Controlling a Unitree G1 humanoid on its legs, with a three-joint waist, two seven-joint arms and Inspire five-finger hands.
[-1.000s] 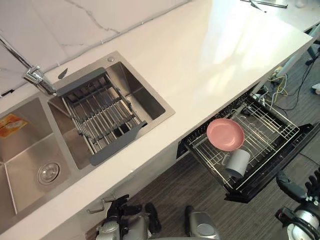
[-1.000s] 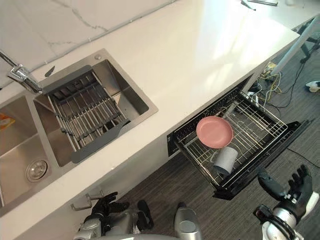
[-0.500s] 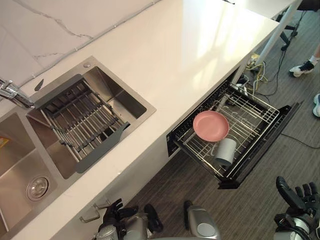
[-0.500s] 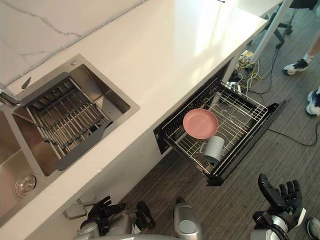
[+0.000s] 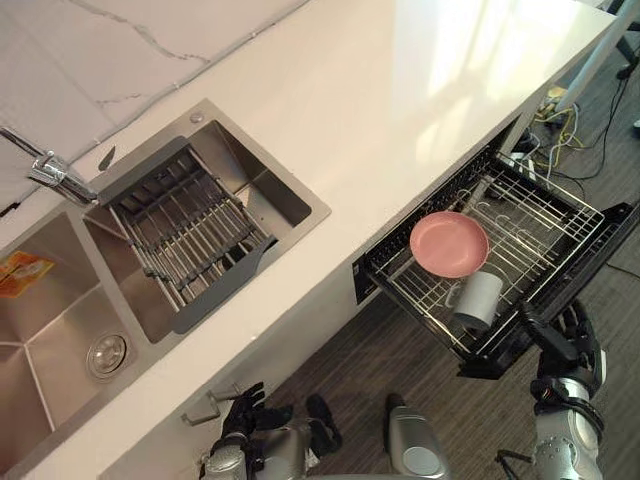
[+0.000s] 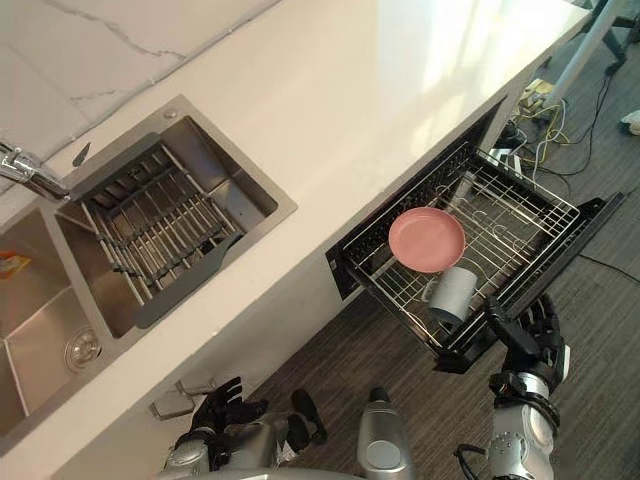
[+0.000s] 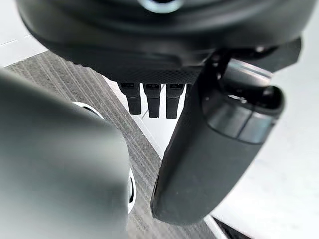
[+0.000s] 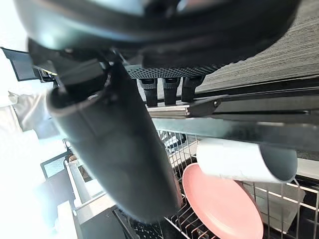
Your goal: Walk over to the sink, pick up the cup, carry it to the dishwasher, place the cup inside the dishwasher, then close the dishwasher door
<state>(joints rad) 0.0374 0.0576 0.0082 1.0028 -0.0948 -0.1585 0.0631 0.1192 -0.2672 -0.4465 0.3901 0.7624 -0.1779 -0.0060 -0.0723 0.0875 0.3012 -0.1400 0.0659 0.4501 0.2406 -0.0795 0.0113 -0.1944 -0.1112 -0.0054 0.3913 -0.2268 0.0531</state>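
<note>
The cup lies on its side in the pulled-out dishwasher rack, just beside the lower rim of the pink plate. Its long axis runs from the plate toward the rack's near edge, with the open mouth facing outward. The placing looks done, so what remains, I judge, is the closing.

That move turns on the dishwasher door, which stands upright at the rack's outer end. Its edge is just beside the right hand, on the side toward the desk and a little above it. The right hand is empty, its fingers straight and spread, the thumb standing apart, pointing up at that edge. The left hand is well apart, low by the cabinet front below the sink, with its fingers loosely open and holding nothing (it has no part in this reach). The right hand is clearly the nearer.

Whether the fingertips touch the door cannot be told. The rack and the door slide in together as one drawer. The cavity under the desk is hidden, and no door handle can be made out.
</note>
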